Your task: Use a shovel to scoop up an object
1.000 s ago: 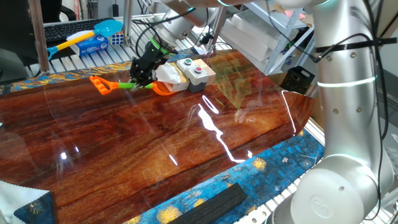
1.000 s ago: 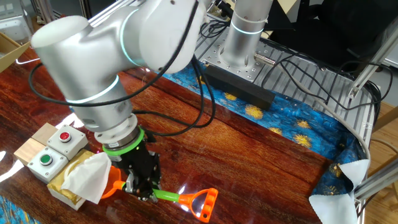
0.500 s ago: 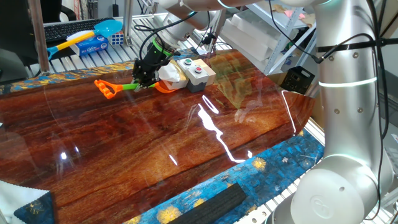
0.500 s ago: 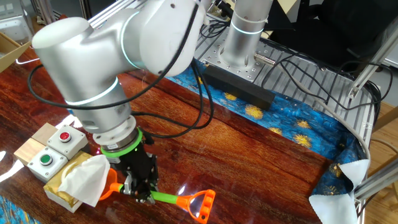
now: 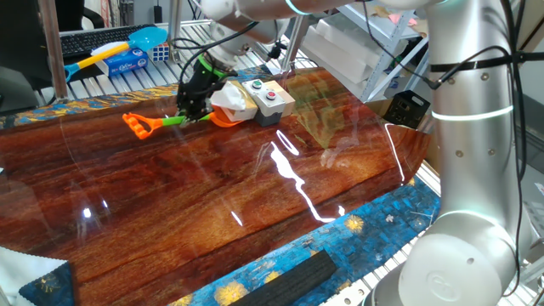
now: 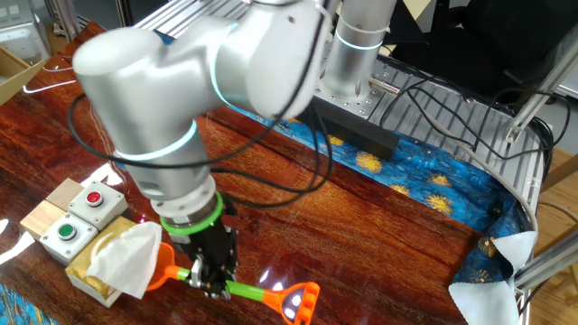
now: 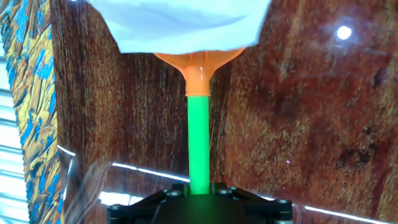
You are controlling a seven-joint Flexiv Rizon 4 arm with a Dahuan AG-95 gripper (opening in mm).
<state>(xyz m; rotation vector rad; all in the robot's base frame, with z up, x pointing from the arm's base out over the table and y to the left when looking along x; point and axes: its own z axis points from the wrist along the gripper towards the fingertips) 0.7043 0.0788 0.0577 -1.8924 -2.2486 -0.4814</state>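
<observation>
My gripper [image 5: 192, 108] is shut on the lime-green shaft of the toy shovel [image 5: 153, 121]. The orange D-handle sticks out to the left, and the orange blade [image 5: 223, 120] points at the tan box with white tissue [image 5: 231, 104]. In the other fixed view the gripper [image 6: 213, 273] holds the shovel [image 6: 271, 295] with the blade [image 6: 163, 268] tucked under the tissue of the box [image 6: 116, 262]. In the hand view the green shaft [image 7: 199, 140] runs up from the gripper [image 7: 199, 193] to the blade neck, and the white tissue [image 7: 180, 25] covers the blade's front.
A grey box with red and green buttons [image 5: 264, 96] stands just to the right of the tan box; it also shows in the other fixed view [image 6: 79, 217]. A blue scoop with a yellow handle [image 5: 110, 48] and a tissue pack lie on the rack behind. A black bar [image 5: 293, 279] lies at the near edge.
The gripper has turned the shovel a little, so the handle end has swung and dropped slightly while the blade stays at the tan box. The arm's upper links have shifted.
</observation>
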